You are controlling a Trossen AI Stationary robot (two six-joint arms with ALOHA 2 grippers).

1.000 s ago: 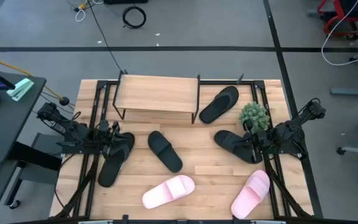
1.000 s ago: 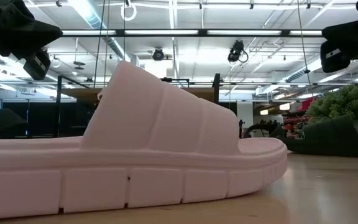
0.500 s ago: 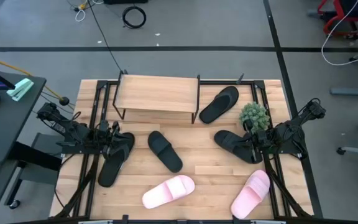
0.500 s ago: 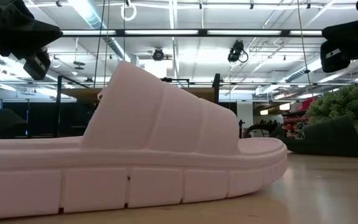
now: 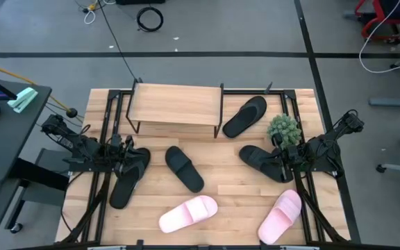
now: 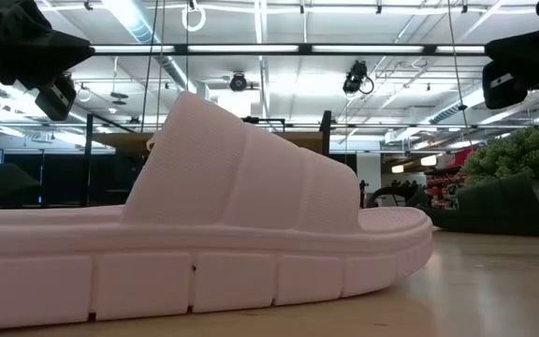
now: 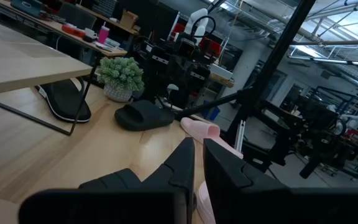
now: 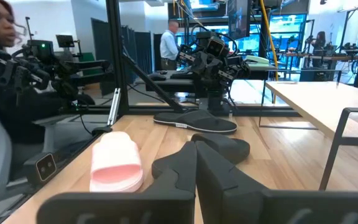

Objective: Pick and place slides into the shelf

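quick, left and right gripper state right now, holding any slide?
left gripper: fingers a narrow gap apart, nothing between them.
right gripper: shut, holding nothing.

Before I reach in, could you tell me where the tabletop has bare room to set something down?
The shelf top is bare. So is the table between the middle black slide and the right black slide. It is crowded on the right, where the potted plant, that slide and the right gripper cluster.
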